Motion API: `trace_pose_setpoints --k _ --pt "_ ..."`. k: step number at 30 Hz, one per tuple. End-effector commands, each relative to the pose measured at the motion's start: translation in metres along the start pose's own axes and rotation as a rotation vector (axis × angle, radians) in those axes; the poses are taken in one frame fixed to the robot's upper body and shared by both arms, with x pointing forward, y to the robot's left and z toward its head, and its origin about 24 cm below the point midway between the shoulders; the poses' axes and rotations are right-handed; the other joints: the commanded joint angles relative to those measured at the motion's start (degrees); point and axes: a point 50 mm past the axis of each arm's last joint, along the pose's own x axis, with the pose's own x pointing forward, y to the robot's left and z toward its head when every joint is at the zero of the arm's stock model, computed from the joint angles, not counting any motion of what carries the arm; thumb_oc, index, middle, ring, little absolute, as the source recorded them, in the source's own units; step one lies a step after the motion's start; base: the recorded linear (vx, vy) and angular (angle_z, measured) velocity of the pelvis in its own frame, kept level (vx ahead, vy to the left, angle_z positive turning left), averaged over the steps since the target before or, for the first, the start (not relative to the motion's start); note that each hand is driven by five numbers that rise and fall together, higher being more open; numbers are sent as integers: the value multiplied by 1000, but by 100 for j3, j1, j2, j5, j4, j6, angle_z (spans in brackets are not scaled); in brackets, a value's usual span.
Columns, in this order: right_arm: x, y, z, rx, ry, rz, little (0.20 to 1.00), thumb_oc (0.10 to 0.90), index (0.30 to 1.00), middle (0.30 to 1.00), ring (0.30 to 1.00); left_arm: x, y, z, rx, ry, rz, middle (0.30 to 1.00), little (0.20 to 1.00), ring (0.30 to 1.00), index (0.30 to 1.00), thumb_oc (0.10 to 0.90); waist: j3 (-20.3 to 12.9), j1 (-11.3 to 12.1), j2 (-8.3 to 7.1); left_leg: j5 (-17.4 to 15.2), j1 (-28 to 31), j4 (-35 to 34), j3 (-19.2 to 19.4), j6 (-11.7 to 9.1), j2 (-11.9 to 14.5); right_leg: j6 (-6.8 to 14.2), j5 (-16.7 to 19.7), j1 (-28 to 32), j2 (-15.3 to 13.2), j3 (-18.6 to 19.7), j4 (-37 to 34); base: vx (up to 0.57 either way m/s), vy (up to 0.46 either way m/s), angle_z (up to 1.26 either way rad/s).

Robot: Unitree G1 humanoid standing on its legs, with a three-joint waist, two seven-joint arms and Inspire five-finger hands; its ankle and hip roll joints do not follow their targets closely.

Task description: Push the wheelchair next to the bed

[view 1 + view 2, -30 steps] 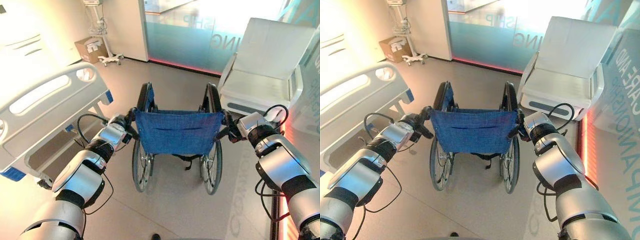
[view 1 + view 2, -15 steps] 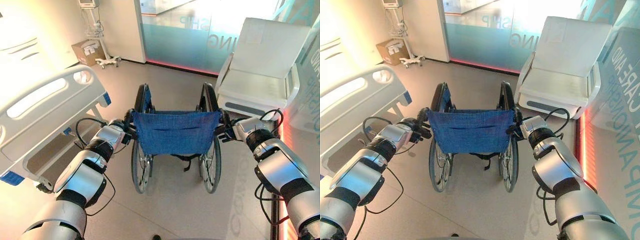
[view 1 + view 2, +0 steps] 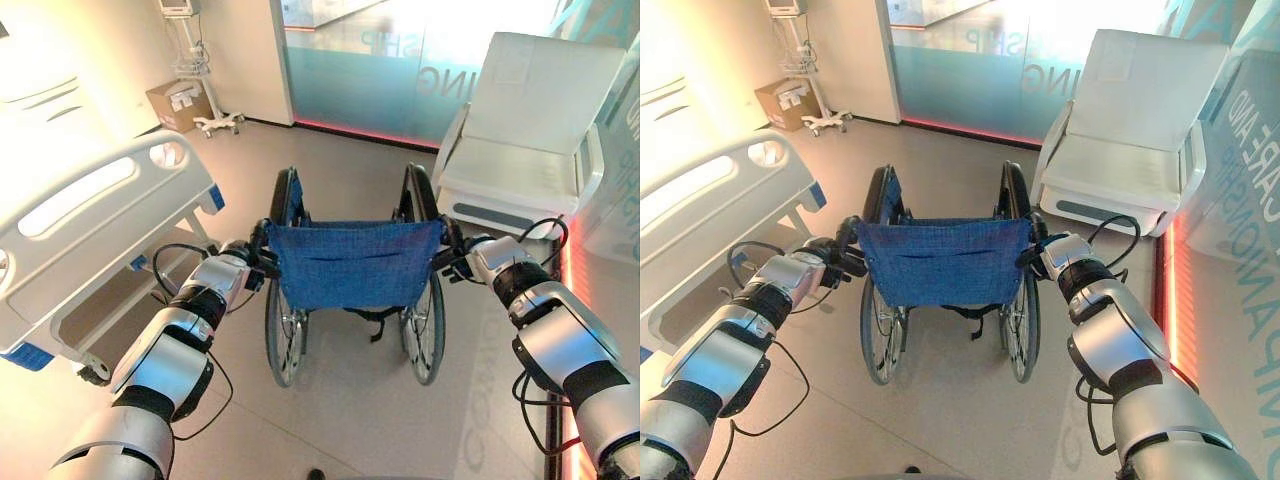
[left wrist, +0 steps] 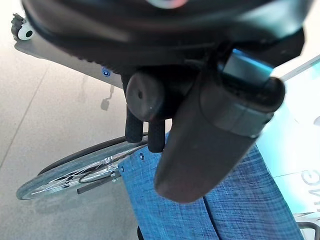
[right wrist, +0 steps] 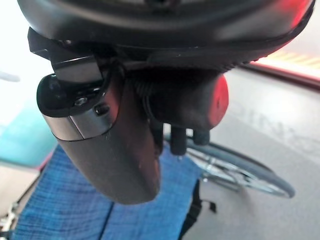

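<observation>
wheelchair centre | bed to its left | recliner chair ahead right

Wheelchair back blue woven cloth, wheels black; bed white with blue corners; recliner white at 2 o'clock.

A hospital-style care room, as its furnishings show. A bed with white side rails and castors stands at the left, a blue-backed wheelchair occupies the middle of the smooth floor, and a white reclining patient chair sits at the right. A wheeled equipment stand, a cardboard box and a frosted glass partition line the far wall.
</observation>
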Motion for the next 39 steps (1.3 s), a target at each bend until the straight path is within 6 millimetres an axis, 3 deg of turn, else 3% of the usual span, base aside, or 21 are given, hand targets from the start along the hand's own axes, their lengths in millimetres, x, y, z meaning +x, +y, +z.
trace_pose_setpoints --k 1,5,7,9,10,15,17,18,19,22,26,28,29,32,34,36,37,39 --pt "-36 -22 77 -175 -542 -172 300 400 300 300 300 -11 7 36 194 -332 97 300 300 300 300 400 136 244 -164 -775 289 288 568 207 -583 96 -271 -291 -168 303 819 47 111 -3" --pt "-35 -28 77 -216 -552 -211 300 400 300 300 300 -16 14 46 205 -379 107 300 300 300 300 400 246 277 -79 -825 225 472 639 297 -593 212 -417 -543 -349 311 1537 64 181 -12" --pt "-35 -37 77 -243 -562 -241 300 400 300 300 300 -20 16 51 210 -406 99 300 300 300 300 400 335 280 26 -766 107 545 783 317 -562 254 -466 -847 -347 315 2554 37 144 -11" --pt "-34 -50 71 -235 -558 -250 300 400 300 300 300 -23 17 53 209 -438 92 300 300 300 300 400 460 233 51 -760 45 620 769 299 -581 267 -121 -1232 -355 365 3189 62 73 -9" --pt "-33 -52 69 -233 -554 -251 300 400 300 300 300 -23 16 53 207 -444 86 300 300 300 300 400 500 211 39 -778 55 637 745 296 -598 269 10 -1312 -373 391 3176 125 -18 -3" --pt "-31 -60 62 -233 -552 -270 300 400 300 300 300 -22 -1 49 147 -458 26 300 300 300 300 400 779 5 -88 -1267 439 759 419 212 -748 319 772 -1815 -720 353 1551 227 -191 0" --pt "-30 -63 61 -229 -547 -275 300 400 300 300 300 -21 -7 48 131 -460 8 300 300 300 300 400 817 -40 -109 -1435 511 823 274 245 -783 383 953 -1871 -782 509 1124 286 -280 23" --pt "-26 -68 56 -221 -531 -282 300 400 300 300 300 -18 -18 43 118 -457 -25 300 300 300 300 400 788 -94 -143 -1575 561 890 82 268 -784 476 1100 -1851 -847 836 628 318 -350 53" --pt "-25 -69 54 -223 -523 -287 300 400 300 300 300 -17 -24 40 109 -451 -43 300 300 300 300 400 758 -111 -156 -1624 571 937 20 263 -768 508 1126 -1783 -858 930 518 477 -563 73" --pt "-20 -72 46 -223 -496 -299 300 400 300 300 300 -14 -36 29 107 -429 -78 300 300 300 300 400 628 -124 -210 -1705 631 1102 -46 174 -623 521 925 -1676 -763 1065 777 279 -382 64" --pt "-18 -71 41 -195 -480 -252 300 400 300 300 300 -12 -42 7 95 -360 -94 300 300 300 300 400 467 -110 -308 -1649 618 1461 101 -61 -246 393 549 -1623 -566 836 1208 266 -465 65" --pt "-16 -67 38 -130 -471 -186 300 400 300 300 300 -10 -39 0 74 -332 -102 300 300 300 300 400 403 -148 -369 -1362 536 1819 174 -140 -62 207 413 -1569 -388 734 1208 223 -515 24" --pt "-14 -66 34 -115 -456 -171 300 400 300 300 300 -8 -40 -1 65 -330 -120 300 300 300 300 400 348 -205 -408 -1047 449 2154 286 -215 57 75 351 -1511 -291 617 1165 146 -419 48" --pt "-10 -65 28 -85 -447 -137 300 400 300 300 300 -7 -42 0 85 -322 -113 300 300 300 300 400 311 -244 -458 -740 286 2622 522 -315 72 -108 239 -1329 -200 337 1061 127 -320 60" --pt "-8 -63 24 -74 -439 -130 300 400 300 300 300 -6 -40 2 100 -329 -97 300 300 300 300 400 329 -220 -484 -732 101 2608 641 -295 21 -167 147 -1153 -150 213 1022 161 -243 31" --pt "-7 -61 24 -60 -429 -126 300 400 300 300 300 -5 -34 8 98 -336 -79 300 300 300 300 400 369 -173 -482 -847 -42 2441 618 -222 -150 -166 79 -1022 -71 260 1018 204 -190 7" --pt "-7 -59 28 -32 -407 -129 300 400 300 300 300 -4 -26 16 89 -342 -53 300 300 300 300 400 397 -142 -429 -869 -136 1986 624 -185 -259 -155 -28 -845 108 379 987 192 -109 -1" --pt "-7 -54 29 -27 -384 -146 300 400 300 300 300 -4 -22 21 81 -339 -36 300 300 300 300 400 414 -95 -379 -699 -340 1641 622 -231 -297 -156 -102 -679 242 466 897 263 -103 9"
